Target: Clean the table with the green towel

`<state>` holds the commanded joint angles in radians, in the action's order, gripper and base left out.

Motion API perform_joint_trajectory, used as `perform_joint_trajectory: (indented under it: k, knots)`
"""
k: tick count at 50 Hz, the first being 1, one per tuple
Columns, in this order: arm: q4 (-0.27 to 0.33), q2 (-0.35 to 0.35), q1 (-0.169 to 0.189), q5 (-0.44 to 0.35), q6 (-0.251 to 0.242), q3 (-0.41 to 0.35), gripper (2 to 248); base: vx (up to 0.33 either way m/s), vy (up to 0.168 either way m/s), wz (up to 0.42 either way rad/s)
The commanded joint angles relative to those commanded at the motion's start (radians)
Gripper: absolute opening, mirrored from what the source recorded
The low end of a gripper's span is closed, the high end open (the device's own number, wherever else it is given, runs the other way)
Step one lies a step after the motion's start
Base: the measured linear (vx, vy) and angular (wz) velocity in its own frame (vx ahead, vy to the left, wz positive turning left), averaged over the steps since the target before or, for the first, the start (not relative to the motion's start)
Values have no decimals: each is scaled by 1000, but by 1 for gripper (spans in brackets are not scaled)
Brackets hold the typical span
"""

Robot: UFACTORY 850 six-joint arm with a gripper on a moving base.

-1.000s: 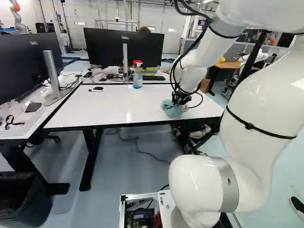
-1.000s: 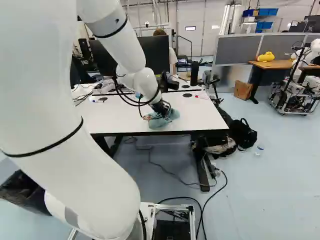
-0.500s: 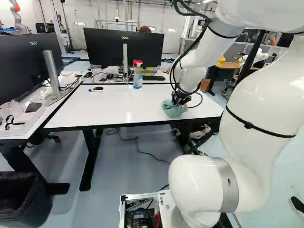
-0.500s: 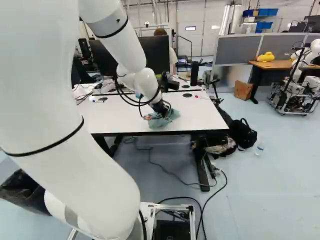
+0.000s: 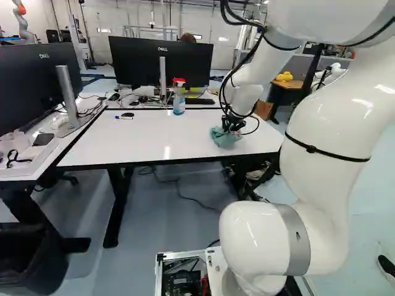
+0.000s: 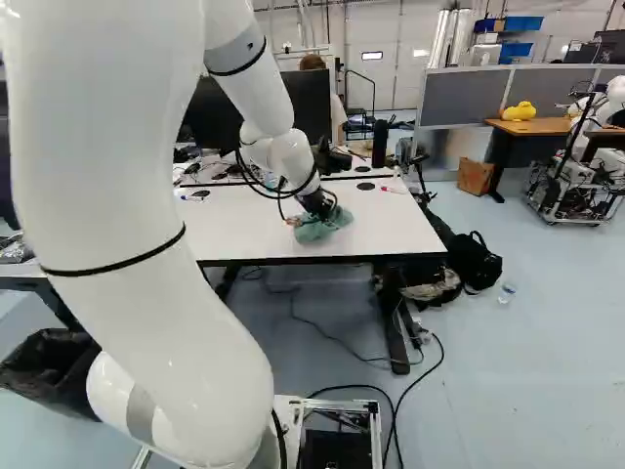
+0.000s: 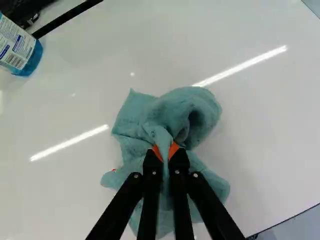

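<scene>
Indoors, gripper (image 5: 232, 125) grasps green towel (image 7: 185, 112) on glossy white table (image 5: 136, 142); monitor (image 5: 136, 61) beyond, pale floor (image 6: 527, 352) below.

The green towel (image 7: 187, 107) is a soft, bluish-green cloth, crumpled into a loose heap on the tabletop. Its middle is pinched up into a narrow upright fold, and the rest spreads around that fold in uneven lobes. One lobe curls over into a rounded roll with a dark hollow inside; beside it a corner ends in a point. The towel lies in the right part of the table (image 5: 148, 143), near the front edge and towards the front right corner. The table has a flat, glossy white top that reflects bright streaks of light, with black edging and dark legs beneath.
</scene>
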<state>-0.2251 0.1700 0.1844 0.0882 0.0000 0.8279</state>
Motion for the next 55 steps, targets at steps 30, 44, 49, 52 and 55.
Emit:
perform_joint_trajectory:
  k: [30, 44, 49, 52, 55]
  knots:
    - [0, 109, -44, 0, 0, 128, 30, 0, 0, 0]
    - [0, 90, -82, 0, 0, 106, 30, 0, 0, 0]
    - [0, 71, -89, 0, 0, 83, 30, 0, 0, 0]
    - [0, 59, -93, 0, 0, 68, 30, 0, 0, 0]
    - [0, 46, -97, 0, 0, 53, 30, 0, 0, 0]
